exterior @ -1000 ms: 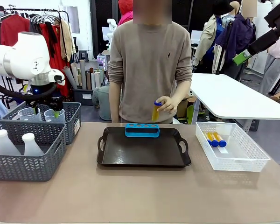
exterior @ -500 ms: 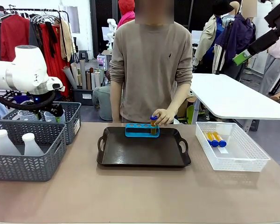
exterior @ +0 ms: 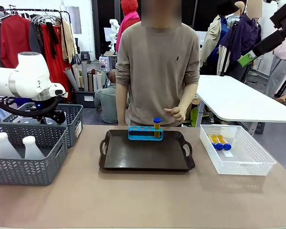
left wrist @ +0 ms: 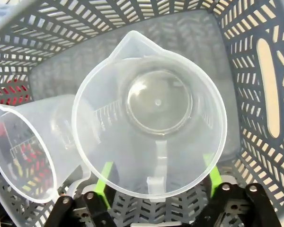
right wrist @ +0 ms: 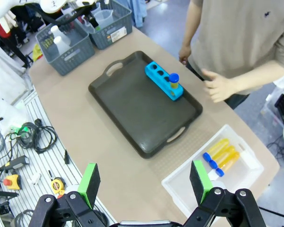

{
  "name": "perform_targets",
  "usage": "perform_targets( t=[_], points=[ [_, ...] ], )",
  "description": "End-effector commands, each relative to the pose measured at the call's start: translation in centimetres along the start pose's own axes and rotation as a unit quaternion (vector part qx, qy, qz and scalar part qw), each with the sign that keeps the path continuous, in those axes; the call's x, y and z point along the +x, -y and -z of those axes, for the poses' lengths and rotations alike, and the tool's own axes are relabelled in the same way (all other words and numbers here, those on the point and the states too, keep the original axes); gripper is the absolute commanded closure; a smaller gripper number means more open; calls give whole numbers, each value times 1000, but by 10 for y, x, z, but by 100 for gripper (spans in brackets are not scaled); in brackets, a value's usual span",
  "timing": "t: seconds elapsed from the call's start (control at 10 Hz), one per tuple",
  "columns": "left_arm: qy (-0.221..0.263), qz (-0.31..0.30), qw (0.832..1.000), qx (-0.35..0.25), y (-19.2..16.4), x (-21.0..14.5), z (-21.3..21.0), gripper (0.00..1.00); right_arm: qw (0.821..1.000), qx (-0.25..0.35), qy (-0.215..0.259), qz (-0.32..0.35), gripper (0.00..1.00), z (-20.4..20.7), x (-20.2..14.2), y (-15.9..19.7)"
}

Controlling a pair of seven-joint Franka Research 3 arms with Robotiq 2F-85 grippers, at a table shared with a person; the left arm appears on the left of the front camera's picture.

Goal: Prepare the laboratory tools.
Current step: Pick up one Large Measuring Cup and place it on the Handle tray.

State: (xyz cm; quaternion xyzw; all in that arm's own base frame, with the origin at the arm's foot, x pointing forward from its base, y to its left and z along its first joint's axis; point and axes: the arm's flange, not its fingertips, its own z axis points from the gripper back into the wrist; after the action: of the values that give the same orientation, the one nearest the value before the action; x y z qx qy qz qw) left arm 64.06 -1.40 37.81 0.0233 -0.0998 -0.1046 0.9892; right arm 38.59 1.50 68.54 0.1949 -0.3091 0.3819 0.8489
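In the left wrist view a clear measuring beaker [left wrist: 151,113] stands upright in the far grey basket [left wrist: 270,94]. My left gripper [left wrist: 158,177] is open, one green pad on each side of the beaker's near rim and handle. A second beaker [left wrist: 28,151] leans at its left. One yellow tube with a blue cap [exterior: 157,127] stands in the blue rack [exterior: 143,133] on the black tray [exterior: 148,157]. More tubes [exterior: 219,141] lie in the white mesh basket [exterior: 257,157]. Two white flasks [exterior: 5,145] stand in the near grey basket [exterior: 24,167]. High over the table, my right gripper [right wrist: 144,182] is open and holds nothing.
The person stands behind the tray with a hand [exterior: 175,113] just past the rack. My left arm [exterior: 33,78] bends down into the far basket [exterior: 74,121] at the table's left. Bare tabletop [exterior: 133,195] lies in front of the tray.
The person set the tube into the rack and drew the hand back. My left arm sank lower into the far grey basket.
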Motion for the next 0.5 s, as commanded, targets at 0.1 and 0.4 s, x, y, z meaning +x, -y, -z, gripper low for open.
perform_targets(
  t=[0.1, 0.4],
  points=[
    [4, 5, 1000, 8, -5, 3, -8, 83, 1000, 2, 4, 4, 0, -1, 2, -1],
    [3, 3, 1000, 10, -7, 2, -12, 100, 1000, 2, 4, 4, 0, -1, 2, -1]
  ],
)
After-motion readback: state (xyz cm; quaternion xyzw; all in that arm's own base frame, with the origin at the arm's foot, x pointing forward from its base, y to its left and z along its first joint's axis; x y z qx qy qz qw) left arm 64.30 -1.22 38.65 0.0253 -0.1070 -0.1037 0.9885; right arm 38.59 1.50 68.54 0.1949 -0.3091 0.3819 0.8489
